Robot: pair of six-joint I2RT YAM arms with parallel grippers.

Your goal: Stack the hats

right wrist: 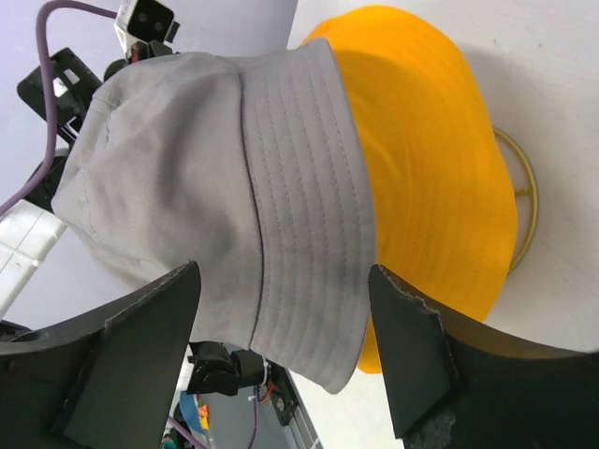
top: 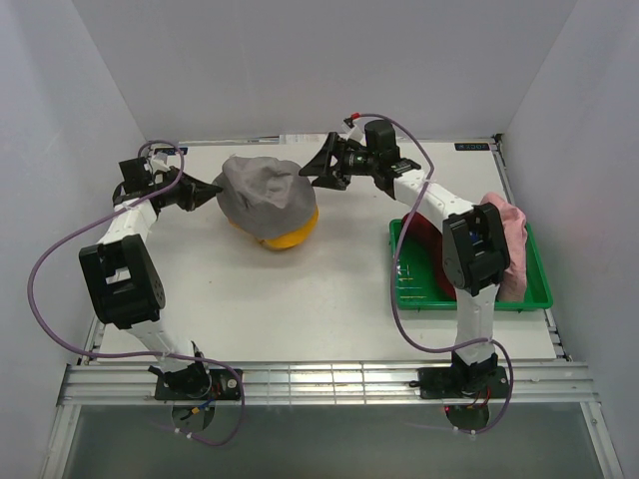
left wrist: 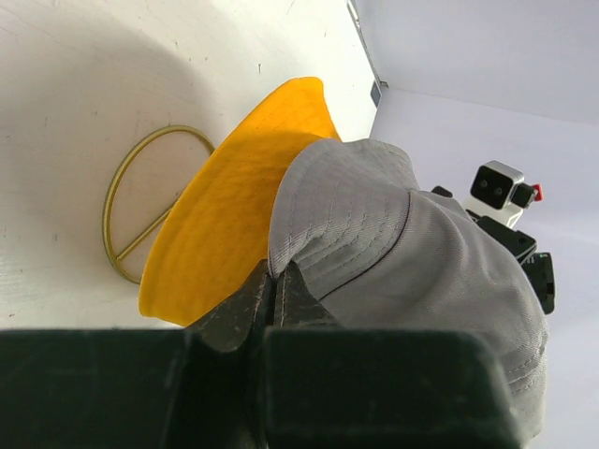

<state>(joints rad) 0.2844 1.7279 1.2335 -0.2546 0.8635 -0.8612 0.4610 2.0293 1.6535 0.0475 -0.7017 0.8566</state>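
Pinching grey hat [top: 262, 195], left hand [top: 212, 190]; right hand [top: 308, 176] agape; tray [top: 469, 302] holding pink hat [top: 511, 235].

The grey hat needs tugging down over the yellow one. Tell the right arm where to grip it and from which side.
Grip the stitched brim of the grey hat, from the robot's right, opposite where the left gripper pinches it. There the brim hangs as a thin flap between the right gripper's open fingers; the crown is too broad to pinch.
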